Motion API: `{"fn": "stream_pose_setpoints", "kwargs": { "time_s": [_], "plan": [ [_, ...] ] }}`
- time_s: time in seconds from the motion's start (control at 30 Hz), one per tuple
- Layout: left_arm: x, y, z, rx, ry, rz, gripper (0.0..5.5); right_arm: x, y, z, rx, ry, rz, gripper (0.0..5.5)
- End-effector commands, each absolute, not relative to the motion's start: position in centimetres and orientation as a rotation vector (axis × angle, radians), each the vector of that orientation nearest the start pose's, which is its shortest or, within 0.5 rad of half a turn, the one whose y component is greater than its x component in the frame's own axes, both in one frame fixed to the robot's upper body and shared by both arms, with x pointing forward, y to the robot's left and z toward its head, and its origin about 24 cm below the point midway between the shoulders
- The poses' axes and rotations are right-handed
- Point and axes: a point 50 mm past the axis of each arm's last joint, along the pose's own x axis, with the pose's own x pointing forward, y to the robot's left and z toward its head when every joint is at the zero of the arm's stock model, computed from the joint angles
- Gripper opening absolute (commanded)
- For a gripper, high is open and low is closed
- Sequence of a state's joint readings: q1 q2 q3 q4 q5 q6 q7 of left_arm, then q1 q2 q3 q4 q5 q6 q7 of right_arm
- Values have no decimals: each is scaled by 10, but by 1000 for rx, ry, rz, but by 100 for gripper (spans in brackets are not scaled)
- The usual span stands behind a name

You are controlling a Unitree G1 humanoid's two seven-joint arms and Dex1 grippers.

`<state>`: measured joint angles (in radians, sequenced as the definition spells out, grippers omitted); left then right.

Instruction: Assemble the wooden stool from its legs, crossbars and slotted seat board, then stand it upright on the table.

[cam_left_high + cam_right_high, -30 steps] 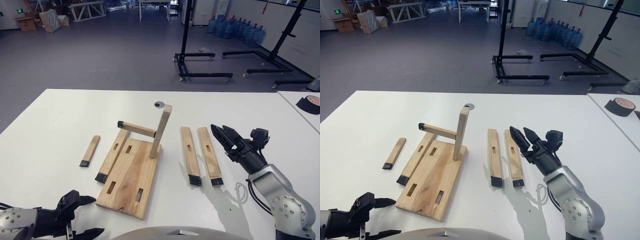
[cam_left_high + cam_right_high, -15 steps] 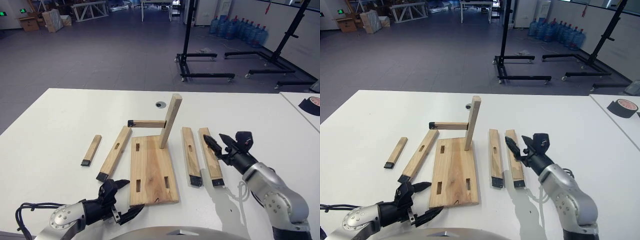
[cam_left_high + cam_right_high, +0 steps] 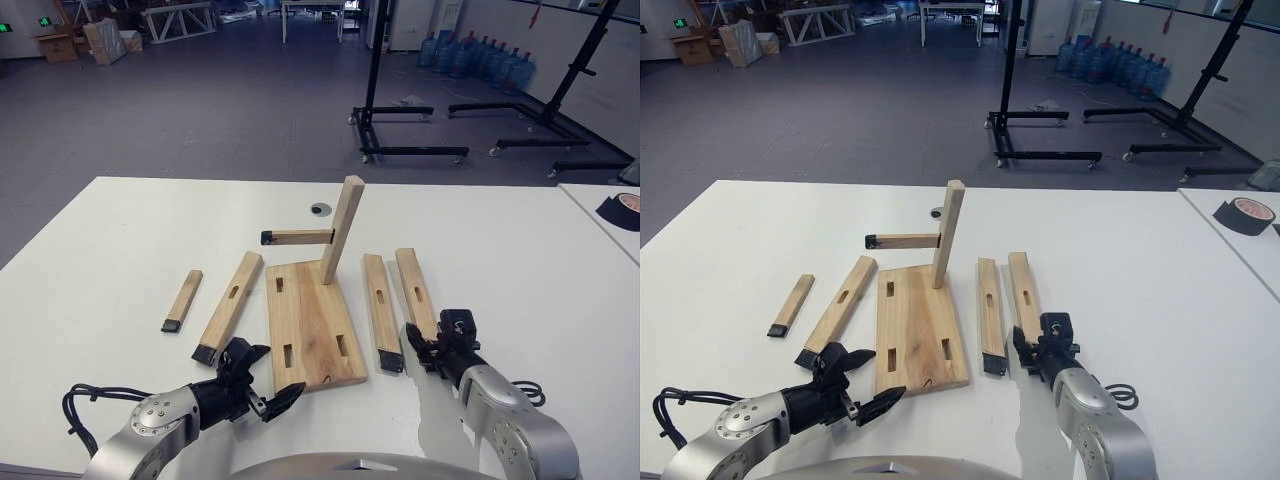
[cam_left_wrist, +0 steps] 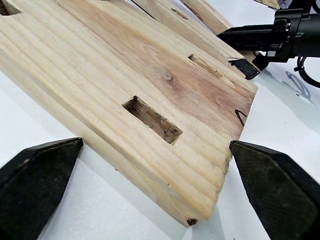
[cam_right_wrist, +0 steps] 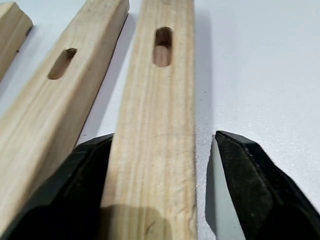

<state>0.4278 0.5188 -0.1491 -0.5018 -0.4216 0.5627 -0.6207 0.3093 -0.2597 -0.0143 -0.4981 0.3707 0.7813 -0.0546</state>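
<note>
The slotted seat board (image 3: 310, 325) was seen lying flat on the white table (image 3: 100, 230). One leg (image 3: 341, 230) stood upright in a slot at the board's far end. A crossbar (image 3: 297, 237) was carried by that leg, pointing level toward the robot's left.

The left gripper (image 3: 275, 370) was held low at the near left corner of the board. Its fingers (image 4: 35, 175) were spread wide apart, and in the left wrist view the board's near corner and one of its rectangular slots were framed between them. Each fingertip reached the edge of the wood in that view; the board was straddled but not gripped.

Two further legs lay side by side on the table just right of the board. The right gripper (image 5: 162, 139) was set at the near end of the rightmost leg (image 3: 414, 290), which ran between its parted fingers. A strip of table separated one finger from the leg. The other finger lay against or just beside the opposite edge, and contact there could not be judged. The neighbouring leg (image 3: 378, 305) lay outside that finger.

Left of the board, another leg (image 3: 230, 305) and a short crossbar (image 3: 181, 300) were lying flat, apart from each other.
</note>
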Motion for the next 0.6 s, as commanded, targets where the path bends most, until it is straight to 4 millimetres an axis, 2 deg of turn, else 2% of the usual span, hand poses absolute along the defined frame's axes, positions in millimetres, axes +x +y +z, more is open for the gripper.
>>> {"fn": "stream_pose_setpoints", "kwargs": {
  "time_s": [0.03,0.13,0.27,0.37,0.4,0.43,0.5,0.53,0.6],
  "plan": [
    [131,184,12,-141,684,-775,540,165,-190,5,109,747,-33,261],
    [133,187,18,-163,619,-803,540,169,-191,6,110,742,-45,208],
    [137,196,40,-274,469,-811,540,190,-197,24,102,595,-40,204],
    [149,203,66,-403,288,-805,540,233,-215,73,169,261,-23,204],
    [155,204,76,-453,229,-814,540,247,-221,97,211,121,16,204],
    [160,201,87,-511,165,-847,540,258,-225,124,261,-18,103,204],
    [167,192,111,-623,54,-965,540,265,-222,169,366,-224,351,204],
    [169,188,119,-665,14,-1014,540,261,-213,183,443,-262,546,204],
    [175,182,126,-746,-8,-1095,540,242,-193,193,543,-241,928,204]
  ]
}}
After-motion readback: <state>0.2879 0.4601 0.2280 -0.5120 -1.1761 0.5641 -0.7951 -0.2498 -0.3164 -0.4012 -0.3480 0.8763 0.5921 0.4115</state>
